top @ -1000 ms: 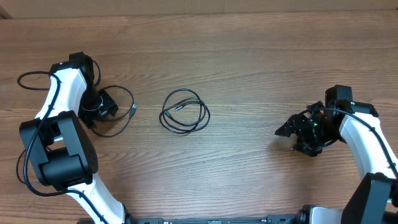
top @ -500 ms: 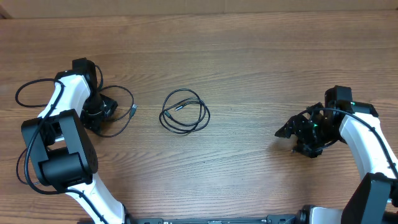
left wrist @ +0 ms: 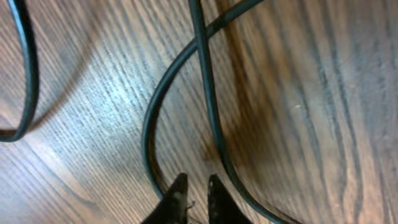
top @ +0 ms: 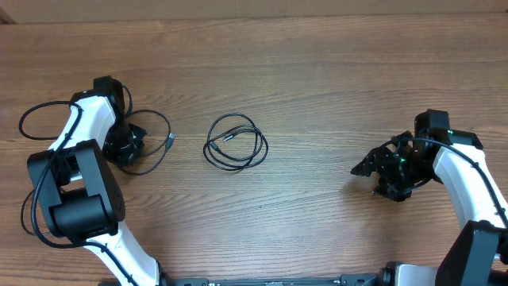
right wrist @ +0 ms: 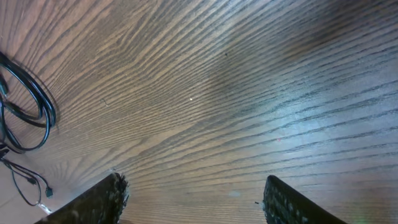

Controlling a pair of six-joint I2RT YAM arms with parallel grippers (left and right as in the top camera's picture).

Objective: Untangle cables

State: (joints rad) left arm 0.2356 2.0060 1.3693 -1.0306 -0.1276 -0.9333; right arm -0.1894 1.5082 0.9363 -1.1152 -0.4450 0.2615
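Beside the cables (left wrist: 208, 93), left pincer (left wrist: 196, 190) sits nearly closed, empty; right pincer (right wrist: 196, 196) gapes, empty.

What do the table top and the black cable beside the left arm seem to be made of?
The table top looks like wood or wood-look laminate: brown grain lines and a faint sheen. The cable probably has a rubber or plastic jacket: smooth, matte black, lying in soft curves.

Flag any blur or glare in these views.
Overhead: sharp, evenly lit, coiled cable crisp. Left wrist: cable loop soft, too close; sheen on the table. Right wrist: bright glare patch mid-right, right gripper fingers blurred at the bottom edge.
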